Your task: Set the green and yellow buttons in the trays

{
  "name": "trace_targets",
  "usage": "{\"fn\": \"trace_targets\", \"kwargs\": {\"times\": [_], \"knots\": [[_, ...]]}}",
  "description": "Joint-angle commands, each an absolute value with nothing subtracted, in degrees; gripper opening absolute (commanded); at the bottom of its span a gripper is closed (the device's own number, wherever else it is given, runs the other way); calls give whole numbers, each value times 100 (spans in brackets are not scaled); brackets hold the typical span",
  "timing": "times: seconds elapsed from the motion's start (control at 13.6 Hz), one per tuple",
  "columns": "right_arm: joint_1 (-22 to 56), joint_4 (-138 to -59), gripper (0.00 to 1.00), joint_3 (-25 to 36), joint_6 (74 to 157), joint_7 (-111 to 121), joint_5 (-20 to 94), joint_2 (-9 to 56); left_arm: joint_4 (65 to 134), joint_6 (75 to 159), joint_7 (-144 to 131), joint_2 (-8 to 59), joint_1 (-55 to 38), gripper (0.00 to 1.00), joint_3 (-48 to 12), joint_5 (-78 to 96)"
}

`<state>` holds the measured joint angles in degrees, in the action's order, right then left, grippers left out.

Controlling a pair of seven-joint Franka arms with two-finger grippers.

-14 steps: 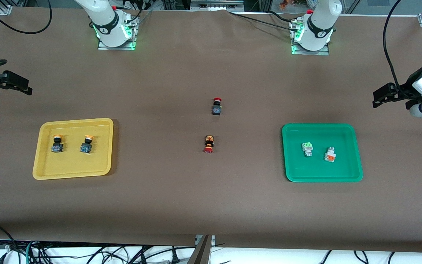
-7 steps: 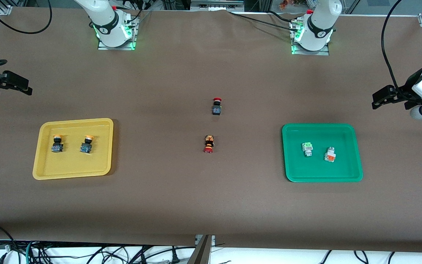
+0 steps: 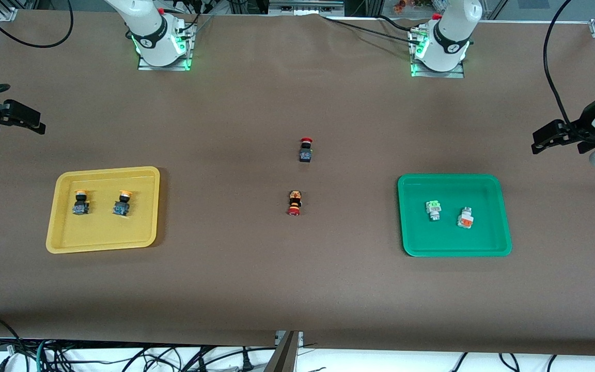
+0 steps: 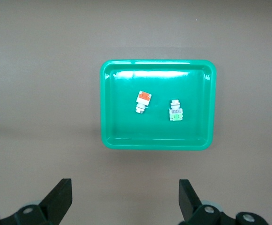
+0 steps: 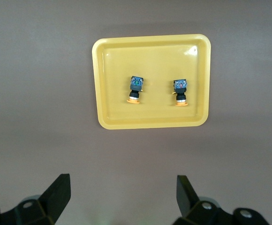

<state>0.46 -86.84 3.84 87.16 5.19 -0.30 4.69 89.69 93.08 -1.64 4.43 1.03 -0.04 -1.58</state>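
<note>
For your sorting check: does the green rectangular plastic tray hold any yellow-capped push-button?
No, the green rectangular plastic tray holds only two pale grey-white push-buttons, one green-faced, one orange-faced.

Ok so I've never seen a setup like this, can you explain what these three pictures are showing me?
Two robot arms stand at a brown table. One picture looks down from a high camera facing them; the other two come from cameras on each arm's wrist. The yellow tray holds two yellow-capped buttons. The green tray holds two pale buttons, one green-faced, one orange-faced. Two red-capped buttons lie on the table between the trays. The left gripper and right gripper hang open over the table's ends, holding nothing.
</note>
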Motion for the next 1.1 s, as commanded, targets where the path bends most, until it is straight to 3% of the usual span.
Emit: {"fn": "trace_targets", "kwargs": {"times": [0.0,1.03], "knots": [[-18,-8543,100,352,8675,527,70,519,8983,9369,-526,334,158,100,-44,104],[-18,-8543,100,352,8675,527,70,519,8947,9378,-536,404,141,100,-44,88]]}}
